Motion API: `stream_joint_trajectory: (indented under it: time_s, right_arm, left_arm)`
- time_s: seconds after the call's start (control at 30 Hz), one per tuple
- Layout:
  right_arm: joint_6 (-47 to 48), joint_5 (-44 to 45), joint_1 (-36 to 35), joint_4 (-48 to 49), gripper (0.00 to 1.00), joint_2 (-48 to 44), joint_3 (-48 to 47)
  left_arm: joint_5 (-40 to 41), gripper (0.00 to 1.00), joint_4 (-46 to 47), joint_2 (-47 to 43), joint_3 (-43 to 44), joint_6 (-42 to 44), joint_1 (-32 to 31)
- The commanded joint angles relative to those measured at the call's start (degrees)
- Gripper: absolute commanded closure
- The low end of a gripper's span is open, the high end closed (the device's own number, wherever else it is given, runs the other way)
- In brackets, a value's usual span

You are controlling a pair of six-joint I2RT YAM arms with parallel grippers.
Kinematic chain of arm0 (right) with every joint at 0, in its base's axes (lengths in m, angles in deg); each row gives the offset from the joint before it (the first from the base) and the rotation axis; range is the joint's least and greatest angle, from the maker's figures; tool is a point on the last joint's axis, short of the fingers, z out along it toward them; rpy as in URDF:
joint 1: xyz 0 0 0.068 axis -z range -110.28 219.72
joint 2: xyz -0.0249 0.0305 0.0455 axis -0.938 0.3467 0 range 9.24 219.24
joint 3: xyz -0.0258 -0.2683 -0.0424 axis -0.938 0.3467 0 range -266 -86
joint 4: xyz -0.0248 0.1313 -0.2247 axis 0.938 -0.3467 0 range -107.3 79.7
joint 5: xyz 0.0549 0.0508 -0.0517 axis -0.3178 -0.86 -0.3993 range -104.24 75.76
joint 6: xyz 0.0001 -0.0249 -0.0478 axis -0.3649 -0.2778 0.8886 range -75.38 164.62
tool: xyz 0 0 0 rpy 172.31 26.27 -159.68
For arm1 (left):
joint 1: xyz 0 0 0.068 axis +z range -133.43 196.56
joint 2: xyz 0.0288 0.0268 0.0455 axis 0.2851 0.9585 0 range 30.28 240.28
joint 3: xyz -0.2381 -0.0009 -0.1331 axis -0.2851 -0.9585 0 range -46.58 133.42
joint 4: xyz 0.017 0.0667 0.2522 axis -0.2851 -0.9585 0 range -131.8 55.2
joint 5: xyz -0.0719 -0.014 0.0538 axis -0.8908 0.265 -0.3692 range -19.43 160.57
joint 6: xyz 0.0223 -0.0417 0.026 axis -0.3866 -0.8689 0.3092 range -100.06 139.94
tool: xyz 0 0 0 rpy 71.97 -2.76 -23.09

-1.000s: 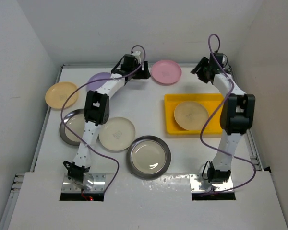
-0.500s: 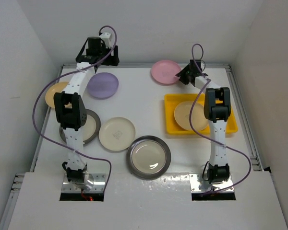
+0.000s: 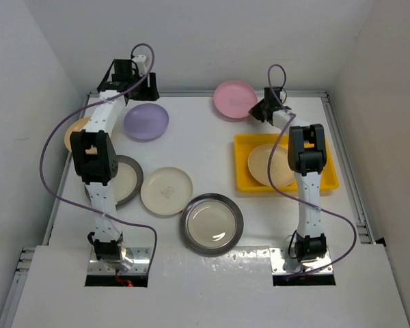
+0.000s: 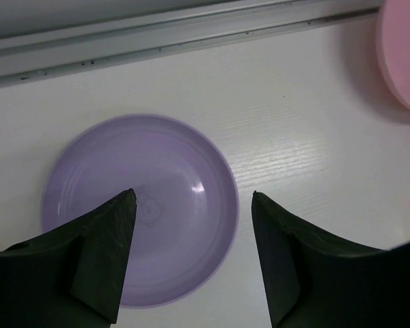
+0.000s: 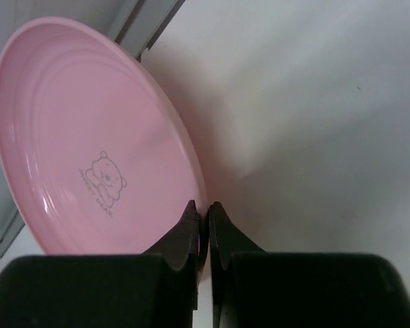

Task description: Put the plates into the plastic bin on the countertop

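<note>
The pink plate (image 5: 89, 137) lies at the back of the countertop (image 3: 205, 147), and my right gripper (image 5: 203, 205) is shut on its near rim; from above the gripper (image 3: 258, 110) meets the pink plate (image 3: 234, 99) at its right edge. My left gripper (image 4: 191, 195) hangs open above a lilac plate (image 4: 140, 208), touching nothing. In the top view this gripper (image 3: 145, 87) sits at the back left, over the lilac plate (image 3: 146, 121). The yellow plastic bin (image 3: 328, 179) holds one pale orange plate (image 3: 270, 165).
More plates lie on the left and near side: a pale orange one (image 3: 74, 134), a steel-rimmed one (image 3: 126, 183) partly under the left arm, a cream-white one (image 3: 166, 190) and another steel-rimmed one (image 3: 212, 224). A metal strip (image 4: 157, 37) runs along the back wall.
My left arm swung from the back middle to the back left, over the lilac plate. My right gripper moved left to the pink plate and shut on its rim.
</note>
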Motion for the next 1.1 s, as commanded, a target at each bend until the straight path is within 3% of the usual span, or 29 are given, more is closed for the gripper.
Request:
stream_joint_trajectory:
  time_s: [0.0,0.1,0.23,0.37,0.57,0.8,1.07]
  right_arm:
    - [5.45,-1.61,0.40,4.89,1.00,-14.30,2.06]
    - [9.40,-3.19,1.71,5.07,1.00,-27.75,10.31]
    - [15.65,-4.17,4.26,-0.02,1.00,-43.04,28.48]
    - [20.74,-5.84,7.32,-13.86,1.00,-54.14,40.96]
    - [25.68,-6.55,11.28,-22.44,1.00,-68.89,54.76]
    - [23.48,-10.06,14.99,-17.27,1.00,-74.29,68.31]
    - [22.95,-8.75,16.39,-11.46,1.00,-71.21,71.06]
  left_arm:
    - [-1.36,0.30,-0.09,-1.39,-0.94,-0.06,2.83]
    - [-1.36,0.30,-0.09,-1.39,-1.47,-0.06,3.88]
    - [-1.88,0.30,-2.10,-1.39,-1.48,-0.06,5.73]
    - [-1.89,0.30,-2.81,-3.49,-3.66,-0.15,6.26]
    - [-1.36,0.30,-3.87,-6.22,-7.01,1.08,6.26]
    - [-1.89,0.31,-4.92,-9.22,-12.01,1.61,6.79]
    - [-2.42,0.31,-4.92,-13.61,-17.11,2.75,6.79]
